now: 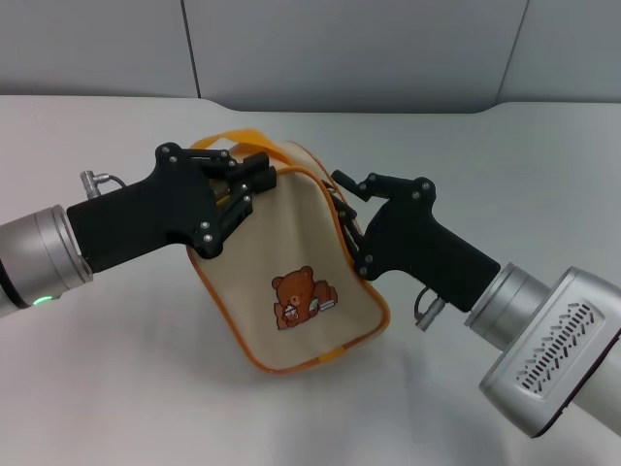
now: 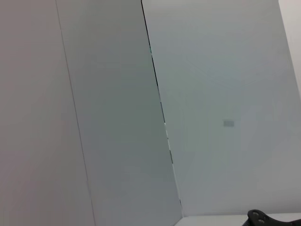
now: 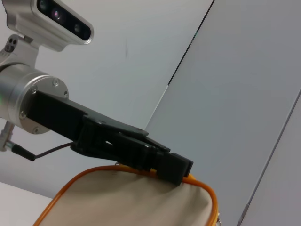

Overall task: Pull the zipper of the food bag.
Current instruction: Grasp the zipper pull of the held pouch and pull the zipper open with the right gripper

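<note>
Food bag [image 1: 291,282] tilted, left tool [image 1: 254,183] clamped on its top edge, right tool [image 1: 342,199] at zipper side (grip unclear)

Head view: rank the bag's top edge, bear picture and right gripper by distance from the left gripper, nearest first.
1. Top edge of the bag: at the left gripper jaws.
2. Right gripper: across the bag, on its right side.
3. Bear picture: low on the bag's front.

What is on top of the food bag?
The left end effector grips the top edge of the food bag, over the orange strap. The right end effector covers only part of the zipper.
</note>
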`<state>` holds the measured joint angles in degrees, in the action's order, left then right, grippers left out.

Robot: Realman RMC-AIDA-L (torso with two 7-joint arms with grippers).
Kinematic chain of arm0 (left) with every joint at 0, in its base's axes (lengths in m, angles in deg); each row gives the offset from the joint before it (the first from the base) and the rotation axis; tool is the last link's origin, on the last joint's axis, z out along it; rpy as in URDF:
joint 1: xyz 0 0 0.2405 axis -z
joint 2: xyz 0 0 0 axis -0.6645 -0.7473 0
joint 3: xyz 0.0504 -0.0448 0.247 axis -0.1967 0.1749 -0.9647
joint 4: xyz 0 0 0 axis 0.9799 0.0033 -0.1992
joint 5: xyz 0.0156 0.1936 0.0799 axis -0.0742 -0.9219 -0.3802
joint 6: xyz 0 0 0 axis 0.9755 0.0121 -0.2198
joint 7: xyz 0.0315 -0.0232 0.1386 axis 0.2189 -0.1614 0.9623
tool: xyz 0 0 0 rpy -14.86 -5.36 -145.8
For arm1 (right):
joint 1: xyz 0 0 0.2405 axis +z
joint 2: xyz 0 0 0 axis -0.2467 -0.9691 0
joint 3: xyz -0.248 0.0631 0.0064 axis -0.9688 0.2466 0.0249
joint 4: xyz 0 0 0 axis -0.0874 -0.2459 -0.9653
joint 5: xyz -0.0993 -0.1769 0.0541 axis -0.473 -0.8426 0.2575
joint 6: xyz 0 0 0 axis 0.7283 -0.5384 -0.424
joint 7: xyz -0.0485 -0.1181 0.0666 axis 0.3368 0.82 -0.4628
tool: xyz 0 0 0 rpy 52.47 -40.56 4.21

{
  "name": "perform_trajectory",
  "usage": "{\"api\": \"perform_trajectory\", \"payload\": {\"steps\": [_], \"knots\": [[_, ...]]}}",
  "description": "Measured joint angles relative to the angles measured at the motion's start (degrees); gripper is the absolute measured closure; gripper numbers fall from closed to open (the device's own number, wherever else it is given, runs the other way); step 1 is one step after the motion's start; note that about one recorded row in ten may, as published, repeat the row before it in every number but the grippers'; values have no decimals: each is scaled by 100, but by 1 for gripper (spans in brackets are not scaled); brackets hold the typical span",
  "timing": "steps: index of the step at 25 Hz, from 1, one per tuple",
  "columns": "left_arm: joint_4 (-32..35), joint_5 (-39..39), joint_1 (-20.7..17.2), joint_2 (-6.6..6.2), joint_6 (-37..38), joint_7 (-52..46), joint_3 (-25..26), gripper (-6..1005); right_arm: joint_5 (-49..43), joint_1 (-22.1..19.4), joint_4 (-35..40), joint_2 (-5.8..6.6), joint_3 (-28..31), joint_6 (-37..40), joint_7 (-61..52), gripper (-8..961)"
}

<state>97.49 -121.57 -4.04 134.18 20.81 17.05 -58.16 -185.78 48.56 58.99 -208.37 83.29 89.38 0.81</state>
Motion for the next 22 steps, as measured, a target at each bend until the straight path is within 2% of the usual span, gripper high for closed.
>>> {"api": "perform_trajectory", "payload": {"steps": [2,4,11,16,18,19,20,22], "knots": [[0,18,0,0,1,0,-5,904,-2,0,3,0,-4,-3,1,561],[0,23,0,0,2,0,-7,904,-3,2,4,0,-18,-23,2,766],[0,36,1,0,6,0,-8,904,-3,-21,4,0,-31,-9,5,951],[0,72,5,0,8,0,15,903,-2,-323,12,1,-34,47,6,953],[1,119,9,0,8,0,10,903,-3,-565,28,0,-46,138,6,953],[0,147,10,0,8,0,0,911,-4,-848,55,1,-52,259,7,953],[0,165,12,-1,8,0,-7,920,-4,-848,55,1,-52,259,7,953],[1,196,23,-7,9,0,-9,936,-3,-1113,104,7,-56,400,7,953]]}}
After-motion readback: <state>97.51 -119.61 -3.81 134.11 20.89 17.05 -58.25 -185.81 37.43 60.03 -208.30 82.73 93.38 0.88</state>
